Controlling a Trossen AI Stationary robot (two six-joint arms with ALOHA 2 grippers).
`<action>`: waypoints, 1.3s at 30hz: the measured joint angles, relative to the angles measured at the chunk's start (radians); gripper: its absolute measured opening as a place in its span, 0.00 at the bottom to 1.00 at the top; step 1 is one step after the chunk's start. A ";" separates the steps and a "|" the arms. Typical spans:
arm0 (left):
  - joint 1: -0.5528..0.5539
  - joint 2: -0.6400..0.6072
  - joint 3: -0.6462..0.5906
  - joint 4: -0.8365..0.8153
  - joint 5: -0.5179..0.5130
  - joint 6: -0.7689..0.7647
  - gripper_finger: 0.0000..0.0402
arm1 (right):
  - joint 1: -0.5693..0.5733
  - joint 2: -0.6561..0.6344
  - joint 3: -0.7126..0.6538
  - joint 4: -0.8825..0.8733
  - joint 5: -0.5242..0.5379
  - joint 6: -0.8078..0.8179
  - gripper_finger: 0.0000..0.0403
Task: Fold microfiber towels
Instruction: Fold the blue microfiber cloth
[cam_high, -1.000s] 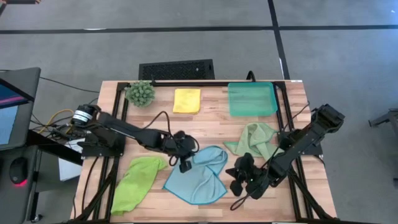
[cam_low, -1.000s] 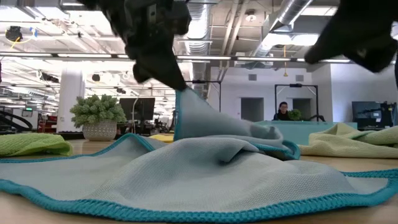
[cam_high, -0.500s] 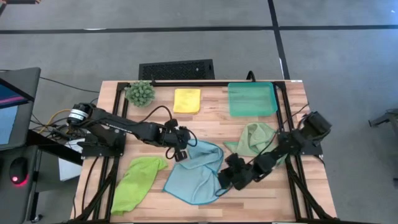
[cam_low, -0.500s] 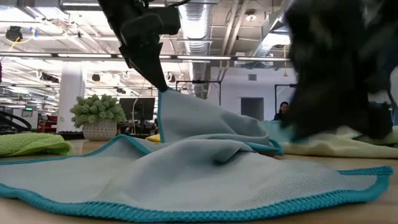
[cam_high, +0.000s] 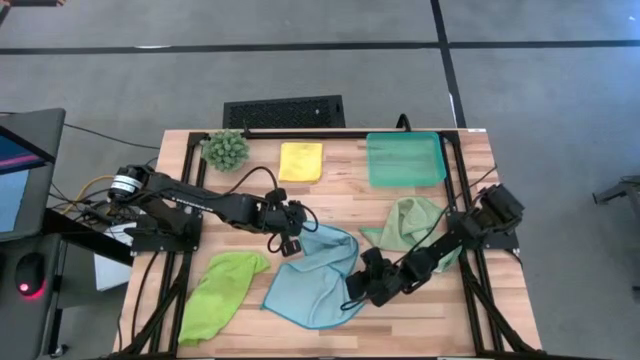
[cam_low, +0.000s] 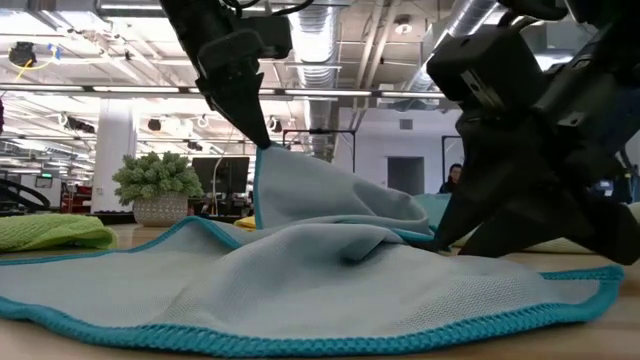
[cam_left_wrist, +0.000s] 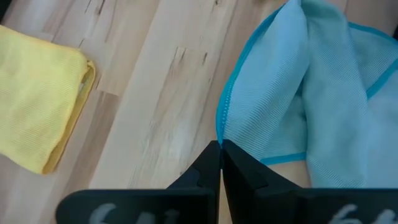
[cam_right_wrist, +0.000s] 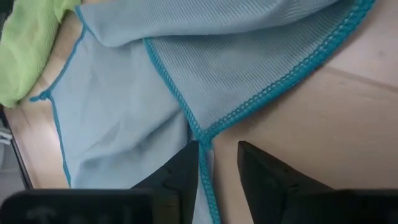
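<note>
Left pincer (cam_high: 291, 243) is clamped shut on the blue towel (cam_high: 315, 285)'s far hemmed corner, lifting it off the counter (cam_high: 340, 195). Right pincer (cam_high: 352, 295) sits half open straddling the near-right hem. Floppy, light cloth, so I'd grab the corners.

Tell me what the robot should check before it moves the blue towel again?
1. Left gripper shut on the blue towel's corner: ok, the corner is lifted off the table.
2. Right gripper around the towel's edge: ok, its fingers are open with the teal hem between them.
3. Right gripper closed on that edge: not ok, it has not pinched yet.
4. Lime green towel clear of the blue one: cannot tell, they lie very close.
5. Sage green towel out of the way: cannot tell, the right arm crosses beside it.
6. Yellow towel out of the way: ok.
</note>
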 joint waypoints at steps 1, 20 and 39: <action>0.000 0.000 0.000 0.000 0.000 0.000 0.00 | 0.001 0.001 -0.001 0.005 0.013 0.001 0.32; 0.000 0.000 0.000 0.000 0.004 0.010 0.00 | 0.042 0.005 -0.003 0.065 0.149 0.020 0.39; -0.012 0.000 0.000 -0.005 0.022 0.019 0.00 | 0.035 -0.003 -0.002 0.052 0.195 -0.123 0.03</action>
